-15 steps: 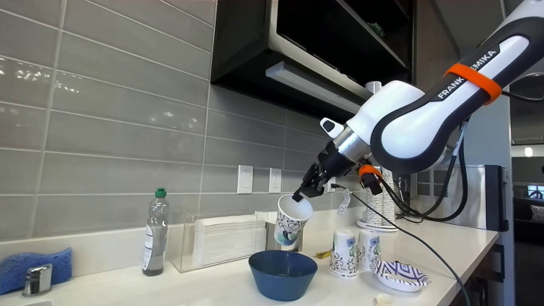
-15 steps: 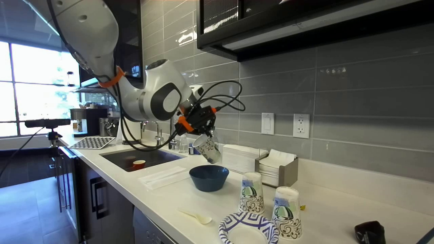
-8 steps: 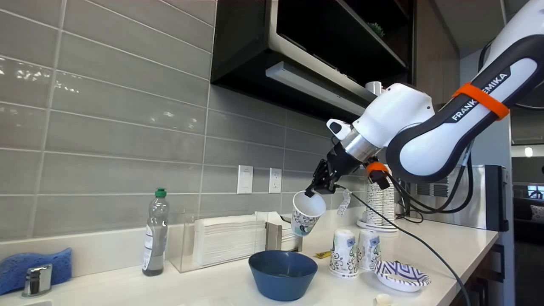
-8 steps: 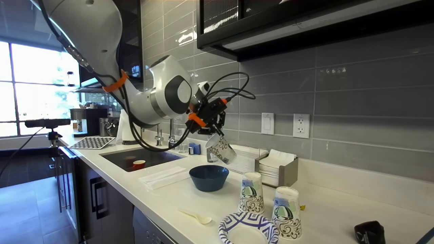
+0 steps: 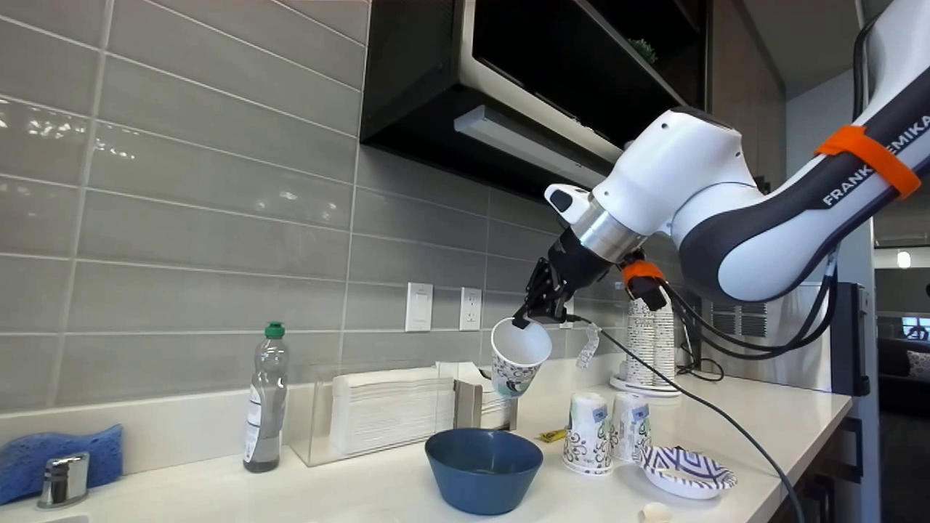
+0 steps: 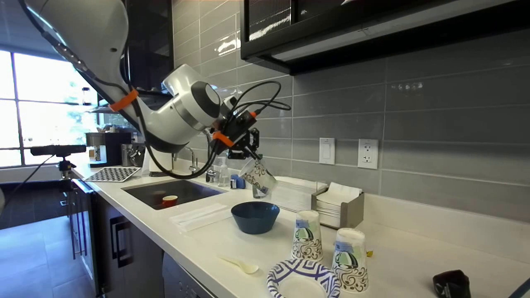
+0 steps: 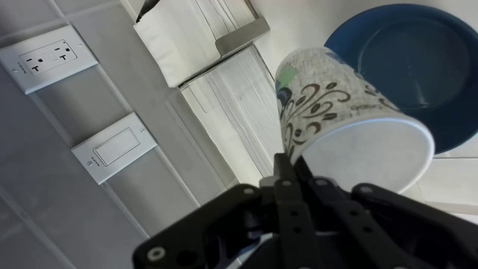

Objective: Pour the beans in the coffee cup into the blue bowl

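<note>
Gripper (image 7: 293,161) had the coffee cup (image 5: 519,361) by its rim, jaws pinched nearly together over the thin wall. Cup hung tilted, mouth slanting up, higher than the blue bowl (image 5: 479,485), which sat on the counter (image 5: 349,497).

In an exterior view, aim slants at tiled wall (image 5: 218,240), arm (image 5: 679,178) upper right; in an exterior view, aim runs along counter (image 6: 405,248), arm upper left; wrist view: close, looks down past coffee cup (image 7: 325,93); blue bowl (image 5: 476,479) common to all
</note>
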Controlling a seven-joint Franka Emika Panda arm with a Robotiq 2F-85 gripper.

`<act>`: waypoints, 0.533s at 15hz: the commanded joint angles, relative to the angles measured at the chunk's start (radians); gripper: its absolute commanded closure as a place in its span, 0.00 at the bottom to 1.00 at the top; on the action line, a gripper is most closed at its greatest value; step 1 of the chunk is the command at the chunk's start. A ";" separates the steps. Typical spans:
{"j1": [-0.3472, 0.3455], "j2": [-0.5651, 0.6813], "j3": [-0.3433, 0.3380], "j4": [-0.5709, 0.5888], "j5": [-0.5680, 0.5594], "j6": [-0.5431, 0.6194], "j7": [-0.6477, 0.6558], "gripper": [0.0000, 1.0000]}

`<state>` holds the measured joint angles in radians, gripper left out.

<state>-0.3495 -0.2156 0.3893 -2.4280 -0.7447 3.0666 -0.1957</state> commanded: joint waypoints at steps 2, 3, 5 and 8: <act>-0.046 -0.016 0.070 0.001 -0.064 -0.031 0.082 0.96; -0.058 -0.019 0.093 0.001 -0.080 -0.039 0.107 0.96; -0.067 -0.019 0.108 0.001 -0.090 -0.046 0.119 0.96; -0.113 -0.063 0.168 0.007 -0.172 -0.214 0.167 0.99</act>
<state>-0.4222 -0.2375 0.5016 -2.4271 -0.8455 2.9893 -0.0763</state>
